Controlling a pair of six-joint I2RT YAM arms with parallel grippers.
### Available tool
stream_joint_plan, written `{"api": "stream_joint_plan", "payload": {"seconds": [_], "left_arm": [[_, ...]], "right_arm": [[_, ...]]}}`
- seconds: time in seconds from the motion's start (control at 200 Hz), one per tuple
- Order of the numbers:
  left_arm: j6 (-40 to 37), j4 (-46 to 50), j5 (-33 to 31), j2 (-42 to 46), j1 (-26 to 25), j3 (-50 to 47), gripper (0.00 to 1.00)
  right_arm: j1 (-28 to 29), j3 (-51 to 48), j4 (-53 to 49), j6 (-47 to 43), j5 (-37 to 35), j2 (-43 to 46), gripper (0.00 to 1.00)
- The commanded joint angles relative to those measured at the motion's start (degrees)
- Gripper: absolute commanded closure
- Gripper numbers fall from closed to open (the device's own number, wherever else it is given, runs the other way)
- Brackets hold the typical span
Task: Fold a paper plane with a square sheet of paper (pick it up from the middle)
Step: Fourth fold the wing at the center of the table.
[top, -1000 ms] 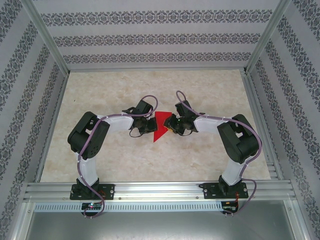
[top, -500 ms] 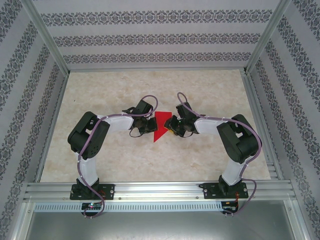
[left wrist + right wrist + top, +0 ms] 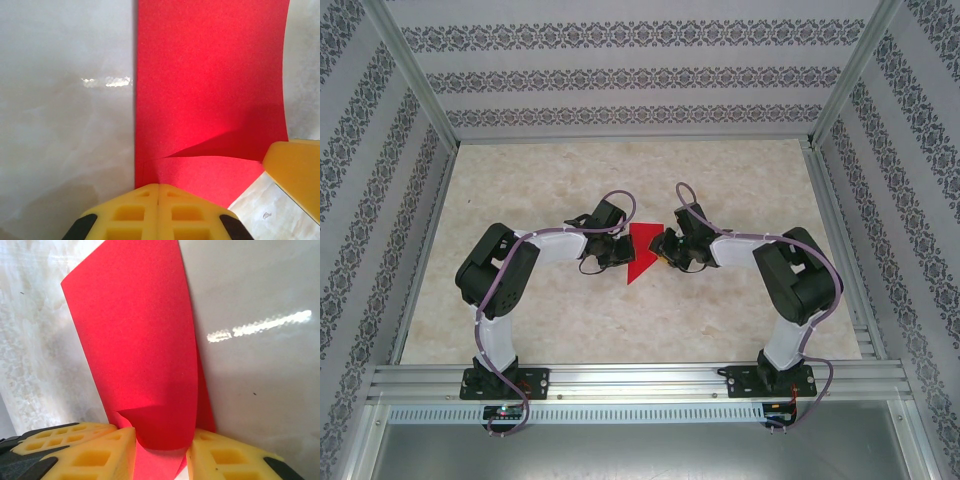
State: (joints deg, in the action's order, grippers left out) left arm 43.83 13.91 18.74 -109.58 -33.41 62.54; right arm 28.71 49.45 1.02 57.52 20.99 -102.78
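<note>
1. The marbled table [image 3: 520, 320] carries the work at its middle, with both arms reaching inward from the near edge.
2. The left arm [image 3: 500, 270] sits where it was a second ago. The right arm [image 3: 795, 275] has drawn its wrist slightly rightward, and the cable loop above it has shifted with it.
3. The red sheet of paper [image 3: 641, 252] lies between the two grippers, partly folded, with a point aimed toward the near edge. Its outline has hardly changed from the earlier view.
4. The left gripper [image 3: 617, 250] meets the sheet's left side. In the left wrist view, its yellow fingers [image 3: 140, 200] are pressed together on the near edge of the paper, and a crease runs out from just above them.
5. The right gripper [image 3: 161, 436] meets the sheet's right side. Its fingers [image 3: 100, 440] stand partly apart with a curled fold of the paper between them; they appear to pinch it lightly, though the contact is hard to judge.
</note>
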Motion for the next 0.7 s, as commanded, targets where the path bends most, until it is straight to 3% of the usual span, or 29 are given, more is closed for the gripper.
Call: {"api": "stream_joint_plan", "payload": {"seconds": [0.0, 0.34, 0.694], "left_arm": [[-0.80, 4.02, -4.23, -3.93, 0.53, -1.90, 0.94], [-1.25, 4.87, -4.37, -3.54, 0.62, -1.25, 0.94], [-2.69, 6.57, -3.50, -2.33, 0.89, 0.21, 0.91]], "right_arm": [[-0.45, -1.04, 4.08, -0.28, 3.04, -1.45, 0.68], [-0.57, -2.58, 9.44, -4.01, 10.92, -2.47, 0.69], [-3.97, -3.90, 13.01, -5.27, 11.00, -4.05, 0.76]]}}
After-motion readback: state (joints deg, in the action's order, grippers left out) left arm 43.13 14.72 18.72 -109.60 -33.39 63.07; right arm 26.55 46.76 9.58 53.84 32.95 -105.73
